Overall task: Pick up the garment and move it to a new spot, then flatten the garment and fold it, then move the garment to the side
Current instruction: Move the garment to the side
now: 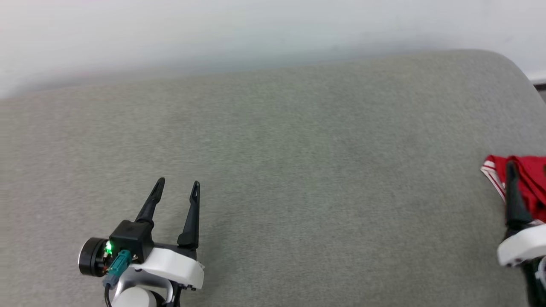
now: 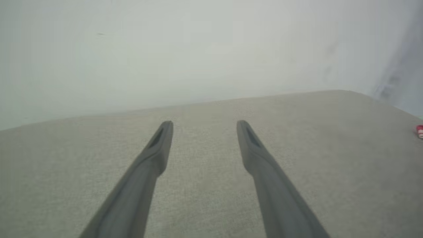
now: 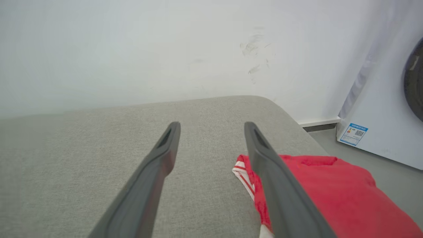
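The garment [image 1: 533,179] is a red bundle with red-white striped trim, lying at the right edge of the grey padded surface [image 1: 273,170]. In the right wrist view the garment [image 3: 330,188] sits under and to the right of the right-hand finger, while my right gripper [image 3: 212,124] stands open with bare cushion between its fingers. One dark finger [image 1: 514,200] of that gripper shows in the head view, over the garment's left part. My left gripper [image 1: 178,183] is open over bare cushion at the lower left, far from the garment. A red sliver of the garment [image 2: 420,131] shows past my left gripper [image 2: 205,123].
A white wall [image 1: 213,34] runs behind the padded surface. The surface rounds off at its far right corner [image 3: 274,102]. Beyond it lie a grey floor [image 3: 330,138] and a white washing machine [image 3: 380,132].
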{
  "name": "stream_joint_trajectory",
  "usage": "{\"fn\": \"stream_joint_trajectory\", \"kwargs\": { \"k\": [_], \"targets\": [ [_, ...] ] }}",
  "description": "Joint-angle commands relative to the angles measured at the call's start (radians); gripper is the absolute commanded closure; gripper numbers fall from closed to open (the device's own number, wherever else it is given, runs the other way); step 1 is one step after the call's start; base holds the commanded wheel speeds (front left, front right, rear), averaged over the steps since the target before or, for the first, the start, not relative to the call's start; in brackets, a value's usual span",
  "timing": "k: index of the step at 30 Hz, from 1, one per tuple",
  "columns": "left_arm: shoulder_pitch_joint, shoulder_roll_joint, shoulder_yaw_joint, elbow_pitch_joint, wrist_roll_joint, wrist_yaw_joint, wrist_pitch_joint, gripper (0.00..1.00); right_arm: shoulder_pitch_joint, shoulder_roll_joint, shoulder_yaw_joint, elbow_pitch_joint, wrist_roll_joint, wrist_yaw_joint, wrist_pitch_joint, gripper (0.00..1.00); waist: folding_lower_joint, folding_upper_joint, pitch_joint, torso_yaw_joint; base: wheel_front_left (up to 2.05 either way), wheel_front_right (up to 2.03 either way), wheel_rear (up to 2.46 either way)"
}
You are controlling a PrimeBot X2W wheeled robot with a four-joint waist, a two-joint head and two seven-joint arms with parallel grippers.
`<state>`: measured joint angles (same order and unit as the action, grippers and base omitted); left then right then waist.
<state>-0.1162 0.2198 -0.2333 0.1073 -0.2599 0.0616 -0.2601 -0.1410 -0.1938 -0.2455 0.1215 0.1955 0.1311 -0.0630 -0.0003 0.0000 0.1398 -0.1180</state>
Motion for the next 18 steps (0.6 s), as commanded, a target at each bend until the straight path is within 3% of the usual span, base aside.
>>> {"fn": "stream_joint_trajectory", "kwargs": {
  "k": [1, 8, 18],
  "targets": [
    [0.007, -0.002, 0.004, 0.002, -0.003, 0.002, -0.005, 0.0, 0.022, 0.011, 0.003, -0.02, -0.003, -0.001, -0.001, 0.0, 0.0003, 0.0, -0.028, 0.035, 0.0, 0.0, 0.0],
    [0.055, -0.011, 0.047, 0.028, -0.003, 0.01, -0.006, 0.0, 0.159, 0.102, 0.069, -0.157, -0.015, -0.001, 0.042, 0.0, 0.0003, 0.0, -0.085, 0.091, 0.0, 0.0, 0.0],
    [0.126, -0.016, 0.088, 0.047, 0.011, -0.007, -0.006, 0.0, 0.28, 0.139, 0.144, -0.274, -0.013, -0.001, 0.069, 0.0, 0.0003, 0.0, -0.158, 0.114, 0.0, 0.0, 0.0]
  ]
}}
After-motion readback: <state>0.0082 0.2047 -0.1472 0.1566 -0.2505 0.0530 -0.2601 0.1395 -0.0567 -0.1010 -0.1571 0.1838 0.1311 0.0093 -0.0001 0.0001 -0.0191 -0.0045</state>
